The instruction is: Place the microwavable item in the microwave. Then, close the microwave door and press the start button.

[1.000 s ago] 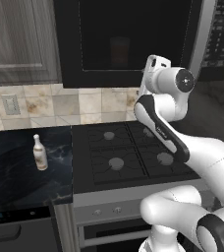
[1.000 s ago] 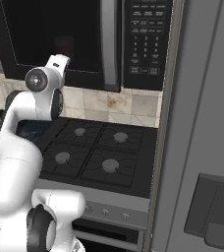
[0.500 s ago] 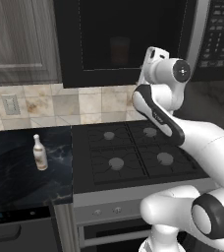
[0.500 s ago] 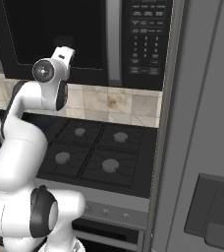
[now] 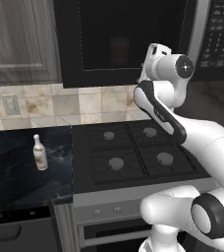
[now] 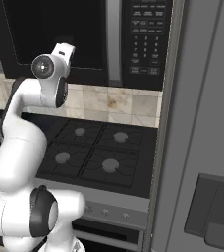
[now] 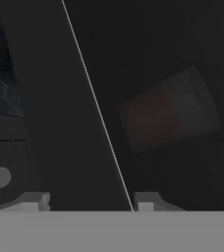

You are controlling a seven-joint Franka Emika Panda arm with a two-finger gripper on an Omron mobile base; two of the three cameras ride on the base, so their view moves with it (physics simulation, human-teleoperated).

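Observation:
The microwave (image 5: pixel 133 74) hangs over the stove with its door (image 5: pixel 99 34) closed flat against it. Its grey bar handle (image 6: pixel 113 42) runs beside the keypad (image 6: pixel 144 37). Behind the dark window stands the microwavable item (image 5: pixel 119 49), a short glass with reddish contents; in the hand view the same glass (image 7: pixel 168 115) looks dim and tilted. My gripper (image 5: pixel 150 58) is raised right in front of the door's lower right part, in the right base view (image 6: pixel 66 48) at the window's lower edge. Its fingertips (image 7: pixel 33 201) stand apart, open, with nothing between them.
A slim white bottle (image 5: pixel 40 152) stands on the dark counter (image 5: pixel 15 172) to the left. The black stove (image 5: pixel 133 152) with its burners lies below my arm. Grey cabinets (image 5: pixel 15 39) hang at the upper left. A tall grey fridge (image 6: pixel 207 123) closes the right side.
My hand has risen a little and come closer to the microwave door, while the upper arm lifted too. The door, the glass and the bottle have stayed put.

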